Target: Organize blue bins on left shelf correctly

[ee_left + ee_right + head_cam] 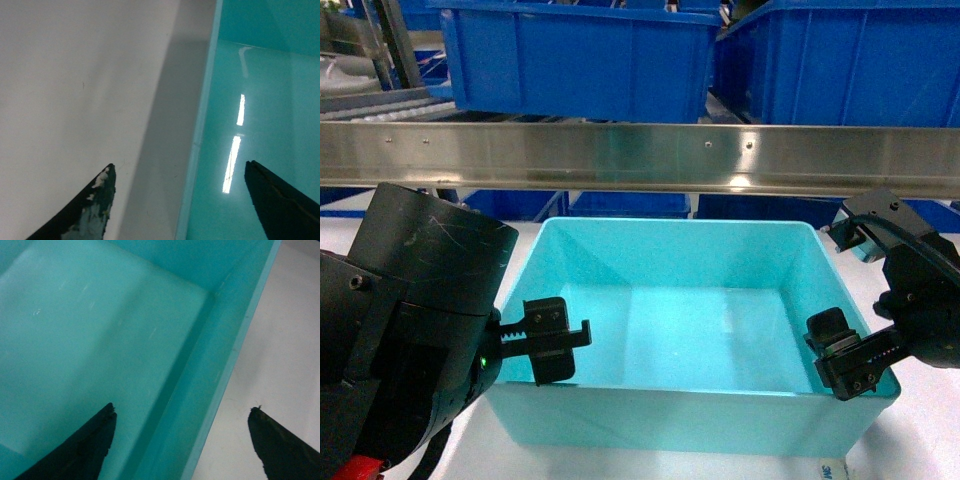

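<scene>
Turquoise bin [700, 300]: smooth glossy tapered walls, flat rim

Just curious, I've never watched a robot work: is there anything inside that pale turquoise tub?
The turquoise tub looks empty: only its bare floor and light glints show. Each gripper, left and right, straddles a side wall, hiding small patches.

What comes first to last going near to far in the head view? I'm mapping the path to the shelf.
Turquoise bin with left gripper and right gripper at its side walls → steel shelf rail → royal-blue bins behind.
</scene>
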Tool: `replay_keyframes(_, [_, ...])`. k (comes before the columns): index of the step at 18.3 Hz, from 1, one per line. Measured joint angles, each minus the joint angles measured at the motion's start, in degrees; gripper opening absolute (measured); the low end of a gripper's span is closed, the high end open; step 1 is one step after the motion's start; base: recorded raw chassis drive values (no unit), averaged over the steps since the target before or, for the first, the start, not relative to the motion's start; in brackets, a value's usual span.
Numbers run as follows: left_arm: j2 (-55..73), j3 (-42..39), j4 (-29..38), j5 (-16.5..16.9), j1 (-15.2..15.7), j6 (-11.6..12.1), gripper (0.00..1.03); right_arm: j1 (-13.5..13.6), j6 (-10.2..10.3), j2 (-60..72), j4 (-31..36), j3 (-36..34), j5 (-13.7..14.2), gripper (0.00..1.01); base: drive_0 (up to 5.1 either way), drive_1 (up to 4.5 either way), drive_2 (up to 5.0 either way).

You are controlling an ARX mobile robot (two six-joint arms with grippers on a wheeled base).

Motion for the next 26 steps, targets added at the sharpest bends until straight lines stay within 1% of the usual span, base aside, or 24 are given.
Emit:
replay_keyframes(6, [0.0,0.2,0.2,0.0,0.0,0.0,0.20,0.0,0.0,0.2,-0.1,0.0,0.1,0.25,0.0,0.00,0.0])
replay_keyframes(8, [0.0,0.3,0.3,1.2,-0.3,0.2,0.03,0.0,1.7,0.2,0.3,0.1,1.6,0.10,0.0,0.00,0.0])
replay_keyframes(9, [-0.1,0.3,0.3,1.5,-0.6,0.1,0.02,-0.4,3.5,0.2,0.4,0.5,1.6,0.04,0.0,0.00,0.0])
replay_keyframes(10, [-0.1,0.3,0.3,1.7,-0.7,0.0,0.02,-0.4,4.5,0.2,0.5,0.7,1.5,0.03,0.0,0.00,0.0])
replay_keyframes(11, [-0.1,0.3,0.3,1.7,-0.7,0.0,0.02,-0.4,4.9,0.2,0.3,0.7,1.5,0.03,0.0,0.00,0.0])
replay_keyframes(15, [-0.1,0.3,0.3,1.8,-0.7,0.0,0.02,-0.5,5.2,0.2,0.4,0.7,1.5,0.03,0.0,0.00,0.0])
replay_keyframes(18, [-1.2,0.3,-0.8,2.0,-0.7,0.4,0.02,-0.7,6.1,-0.9,-1.3,0.7,0.6,0.03,0.0,0.00,0.0])
replay_keyframes(20, [-3.8,0.1,-2.2,2.2,-1.0,0.7,0.02,-0.6,6.2,-3.2,-2.6,0.7,0.0,0.03,0.0,0.00,0.0])
replay_keyframes(24, [-9.2,0.0,-3.3,1.4,-1.8,3.3,0.02,-0.6,7.2,-6.9,-2.8,0.3,-0.1,0.03,0.0,0.00,0.0])
replay_keyframes(26, [-10.8,-0.1,-4.1,1.1,-2.1,4.0,0.02,-0.3,7.6,-8.5,-3.4,-0.5,-0.3,0.03,0.0,0.00,0.0])
